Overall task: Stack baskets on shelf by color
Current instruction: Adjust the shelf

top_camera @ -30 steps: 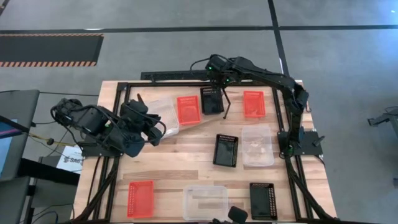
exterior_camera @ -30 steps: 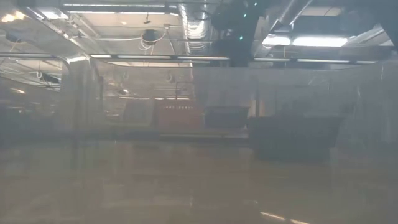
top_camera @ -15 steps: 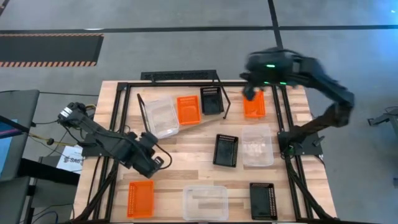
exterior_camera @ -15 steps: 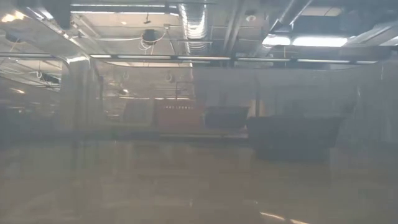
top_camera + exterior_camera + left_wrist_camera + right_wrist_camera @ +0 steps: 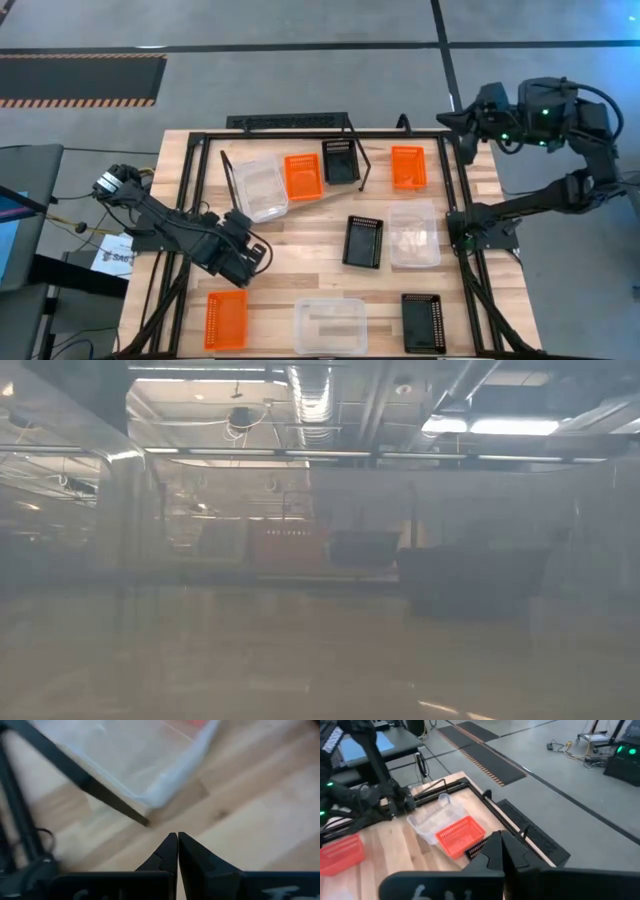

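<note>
So we are between grasps: neither arm carries anything. Our left gripper [image 5: 250,256] sits low over the table's left side, between the clear basket [image 5: 257,187] at the shelf [image 5: 290,122] and the orange basket [image 5: 225,319] at the near edge; in its wrist view its fingers [image 5: 170,854] are pressed together on nothing, with the clear basket's corner just ahead. Our right gripper [image 5: 462,122] is drawn back past the table's far right corner, likewise clenched and empty in its own wrist view.

Three baskets lie at the shelf end: the clear one, tilted; an orange one [image 5: 303,176] beside it; and a black one [image 5: 340,161] next to that. None is stacked yet. Another orange basket [image 5: 407,167] lies apart to the right. In the middle lie a black basket [image 5: 363,241] and a clear one [image 5: 413,235] side by side. Along the near edge lie the orange one, a clear one [image 5: 330,325] and a black one [image 5: 423,321]. The low view shows the ceiling and blurry shapes through haze.

We judge the sorting barely begun: one of each colour seems set down as a base. Next, we should open a gripper, take a loose basket by its rim and nest it on its own colour. The near orange one is closest to our left gripper; the far orange one suits the right.
</note>
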{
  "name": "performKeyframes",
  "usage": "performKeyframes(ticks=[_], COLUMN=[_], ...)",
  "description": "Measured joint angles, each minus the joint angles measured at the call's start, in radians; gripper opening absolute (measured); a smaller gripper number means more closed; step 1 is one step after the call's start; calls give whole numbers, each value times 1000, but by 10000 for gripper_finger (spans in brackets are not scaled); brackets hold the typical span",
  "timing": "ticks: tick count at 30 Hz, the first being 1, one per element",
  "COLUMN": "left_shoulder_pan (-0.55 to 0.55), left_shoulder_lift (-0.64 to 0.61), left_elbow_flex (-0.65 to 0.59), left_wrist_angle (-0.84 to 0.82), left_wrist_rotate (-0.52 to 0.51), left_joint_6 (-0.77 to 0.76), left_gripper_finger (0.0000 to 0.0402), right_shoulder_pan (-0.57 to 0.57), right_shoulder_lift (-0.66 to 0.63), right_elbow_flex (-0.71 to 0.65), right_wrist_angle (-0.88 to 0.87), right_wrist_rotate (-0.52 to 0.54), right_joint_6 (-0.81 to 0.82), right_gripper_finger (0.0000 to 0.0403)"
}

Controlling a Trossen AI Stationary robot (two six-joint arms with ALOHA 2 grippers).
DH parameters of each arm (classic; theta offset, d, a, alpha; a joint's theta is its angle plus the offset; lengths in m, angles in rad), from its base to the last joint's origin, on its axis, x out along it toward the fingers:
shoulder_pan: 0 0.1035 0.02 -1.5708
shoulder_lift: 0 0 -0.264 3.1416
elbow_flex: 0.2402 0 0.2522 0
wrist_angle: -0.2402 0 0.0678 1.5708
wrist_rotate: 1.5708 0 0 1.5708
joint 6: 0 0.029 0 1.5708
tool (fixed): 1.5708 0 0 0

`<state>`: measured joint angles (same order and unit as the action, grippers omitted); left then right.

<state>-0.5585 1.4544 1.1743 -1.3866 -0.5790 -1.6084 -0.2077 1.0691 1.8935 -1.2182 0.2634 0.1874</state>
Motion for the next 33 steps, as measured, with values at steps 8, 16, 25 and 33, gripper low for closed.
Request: performKeyframes(ticks=[8, 16, 25, 33], left_shoulder_pan=[9, 33, 106, 169], left_shoulder_lift=[0, -21, -109, -221], left_elbow_flex=[-1, -2, -82, -180], left_wrist_angle=[-190, -183, -185, -186], left_wrist_rotate=[-65, -94, -91, -118], left_joint_6=[-118, -62, -53, -63], left_gripper_finger=[0, 0, 0, 0], right_shoulder_pan=[13, 11, 15, 66], right_shoulder_lift=[33, 98, 146, 147], right_elbow_flex=[0, 0, 0, 0], right_wrist_angle=[-3, -10, -11, -9], right_wrist_rotate=[0, -1, -1, -1], right_joint_6=[-1, -28, -30, -12], right_gripper_finger=[2, 3, 3, 3])
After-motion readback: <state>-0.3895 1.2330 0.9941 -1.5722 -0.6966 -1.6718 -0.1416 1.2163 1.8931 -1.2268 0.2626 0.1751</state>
